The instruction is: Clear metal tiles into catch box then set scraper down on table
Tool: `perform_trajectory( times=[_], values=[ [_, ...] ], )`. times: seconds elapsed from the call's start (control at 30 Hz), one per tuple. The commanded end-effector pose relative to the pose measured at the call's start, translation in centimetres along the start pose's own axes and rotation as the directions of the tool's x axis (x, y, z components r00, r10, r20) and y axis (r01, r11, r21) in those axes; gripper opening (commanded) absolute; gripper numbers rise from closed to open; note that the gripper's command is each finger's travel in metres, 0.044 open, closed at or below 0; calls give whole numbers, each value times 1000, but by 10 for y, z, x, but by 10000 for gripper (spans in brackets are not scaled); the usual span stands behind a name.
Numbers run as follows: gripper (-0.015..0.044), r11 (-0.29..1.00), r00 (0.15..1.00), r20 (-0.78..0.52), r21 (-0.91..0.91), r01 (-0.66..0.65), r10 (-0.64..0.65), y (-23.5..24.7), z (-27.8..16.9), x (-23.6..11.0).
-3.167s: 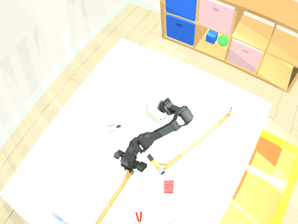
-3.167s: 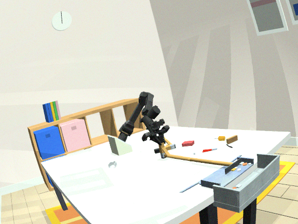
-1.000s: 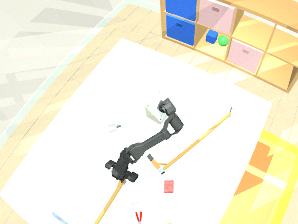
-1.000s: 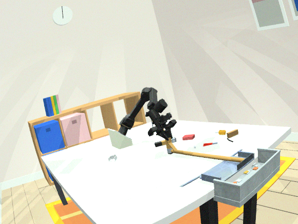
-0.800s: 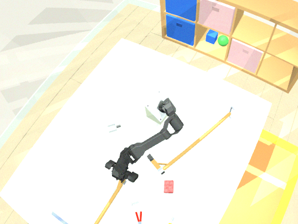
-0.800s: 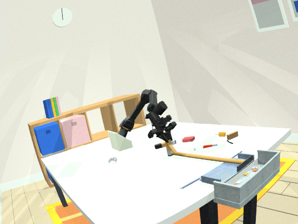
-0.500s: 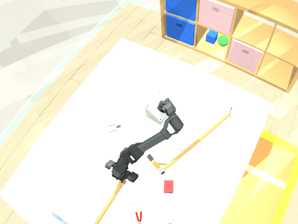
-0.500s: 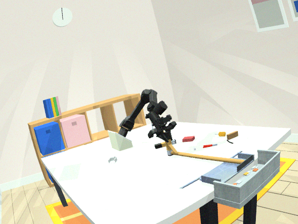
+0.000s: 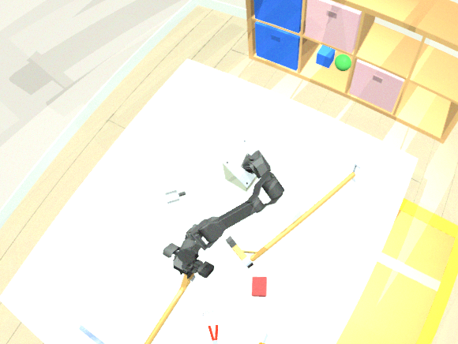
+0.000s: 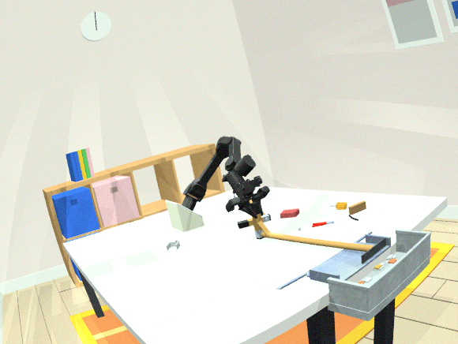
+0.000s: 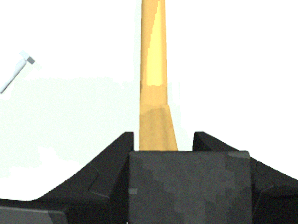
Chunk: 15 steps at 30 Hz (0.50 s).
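We can read no text, label, brand or number on anything here, and the round wall clock [image 10: 95,25] bears no numerals.

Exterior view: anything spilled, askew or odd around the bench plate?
Nothing stands out. The tiles lie inside the catch box, none visible on the steel plate; the scraper is gripped straight by the gripper.
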State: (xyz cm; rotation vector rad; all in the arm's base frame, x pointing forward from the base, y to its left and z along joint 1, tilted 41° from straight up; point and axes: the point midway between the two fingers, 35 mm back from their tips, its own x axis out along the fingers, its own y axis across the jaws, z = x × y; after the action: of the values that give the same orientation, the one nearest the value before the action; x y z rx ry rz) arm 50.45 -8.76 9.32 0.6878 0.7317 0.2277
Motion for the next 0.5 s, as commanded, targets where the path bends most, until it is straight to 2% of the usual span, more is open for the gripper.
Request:
perform_trajectory(
  times=[0.0, 0.47],
  values=[
    [0, 1000, 1000, 7, -3, -1, 1, -1, -1, -7],
    [0, 1000, 1000, 7, -4, 0, 0, 0, -10, -18]
  ],
)
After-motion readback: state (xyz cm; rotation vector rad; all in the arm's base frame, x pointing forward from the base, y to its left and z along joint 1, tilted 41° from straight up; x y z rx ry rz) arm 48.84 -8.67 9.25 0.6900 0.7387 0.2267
